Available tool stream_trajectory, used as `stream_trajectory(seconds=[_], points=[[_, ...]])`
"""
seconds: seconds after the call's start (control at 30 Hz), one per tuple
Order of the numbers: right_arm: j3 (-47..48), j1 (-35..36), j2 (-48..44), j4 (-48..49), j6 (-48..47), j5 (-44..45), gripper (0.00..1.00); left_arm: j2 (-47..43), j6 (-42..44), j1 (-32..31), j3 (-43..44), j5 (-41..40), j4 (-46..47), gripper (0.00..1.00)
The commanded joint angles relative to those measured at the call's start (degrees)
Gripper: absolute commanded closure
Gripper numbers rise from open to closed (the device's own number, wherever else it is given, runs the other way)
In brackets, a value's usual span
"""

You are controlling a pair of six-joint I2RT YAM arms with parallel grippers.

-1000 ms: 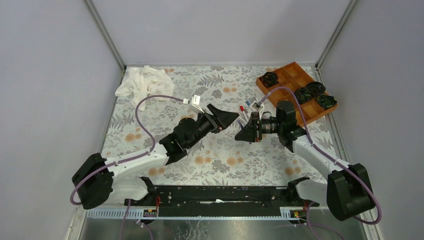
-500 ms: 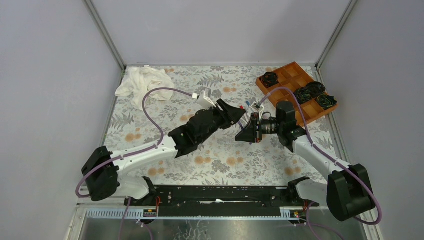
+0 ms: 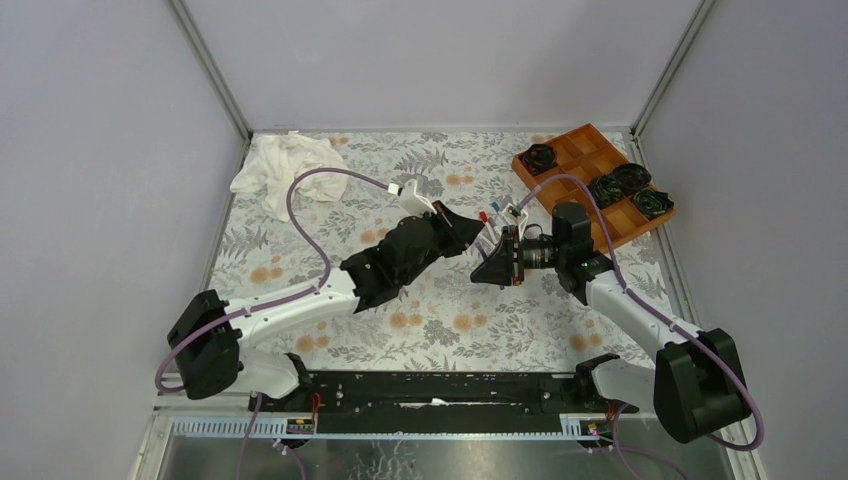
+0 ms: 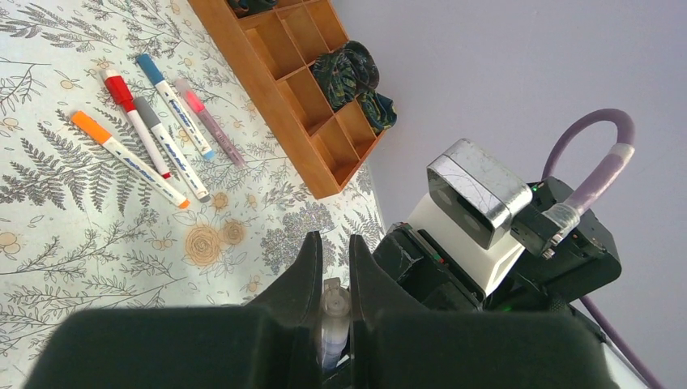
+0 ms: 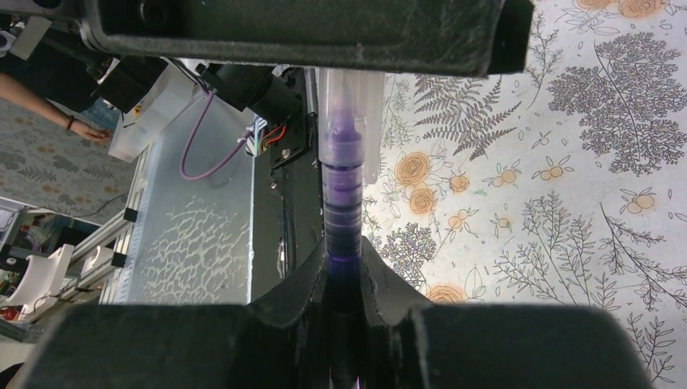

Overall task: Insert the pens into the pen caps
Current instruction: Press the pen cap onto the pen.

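Right wrist view: purple pen [image 5: 343, 194] mid-air above the desk [image 5: 567, 162], right gripper [image 5: 344, 279] jaws clamped on its dark end, left gripper [image 4: 334, 263] jaws closed on the pale end — any off-axis push could jam it or pop it loose.

Of the translucent purple pen [image 5: 343, 186], one end vanishes inside the right hand [image 5: 346, 267], the other behind the left hand [image 5: 348, 40].
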Motion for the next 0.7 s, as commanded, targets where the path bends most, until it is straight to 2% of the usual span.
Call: stream_trajectory(seconds=[0.0,0.13,0.37,0.53,0.67], points=[[2.4,0.4,-1.2,1.6,-0.3,0.2,1.00,0.7,0.8,-1.3,0.8,0.9,-0.5,1.00],[5.3,0.5,-1.8,-6.3,-6.2,3.7,1.00,1.8,2.1,-4.4,0.0,1.3,1.1,1.00],[5.8,0.1,-1.9,-6.9,-5.9,7.6,1.00,2.8,2.4,-10.3,-6.6,4.9,8.3,1.00],[4.7,-2.3,-1.9,-2.2,-1.2,6.6,1.00,1.6,-1.0,-11.8,-11.3,8.3,11.9,1.00],[2.8,-2.7,-2.2,4.5,3.6,2.2,1.00,4.3,-6.5,-10.9,-11.9,17.1,16.4,1.00]])
